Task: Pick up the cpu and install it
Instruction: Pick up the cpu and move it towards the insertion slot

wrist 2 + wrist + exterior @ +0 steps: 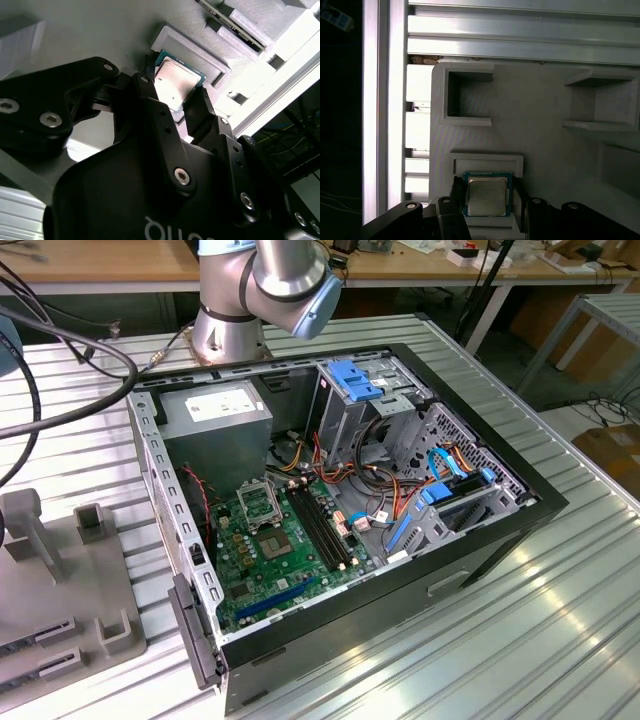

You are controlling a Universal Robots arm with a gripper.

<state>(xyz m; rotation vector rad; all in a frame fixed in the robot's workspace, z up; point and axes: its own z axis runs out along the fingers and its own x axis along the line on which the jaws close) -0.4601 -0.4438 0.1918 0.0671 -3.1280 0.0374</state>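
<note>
Ribbed metal bench [520, 47] carried grey printed tray [545, 125]. Chip [487, 196] lay in raised pocket [486, 162], straddled by pincer [176, 95]; clenched or released, could not tell. Pocket walls close alongside.

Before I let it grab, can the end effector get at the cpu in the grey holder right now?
Probably yes. The end effector hangs directly over the cpu, which lies flat in a recess of the grey holder, metal top uncovered and nothing between them.
</note>
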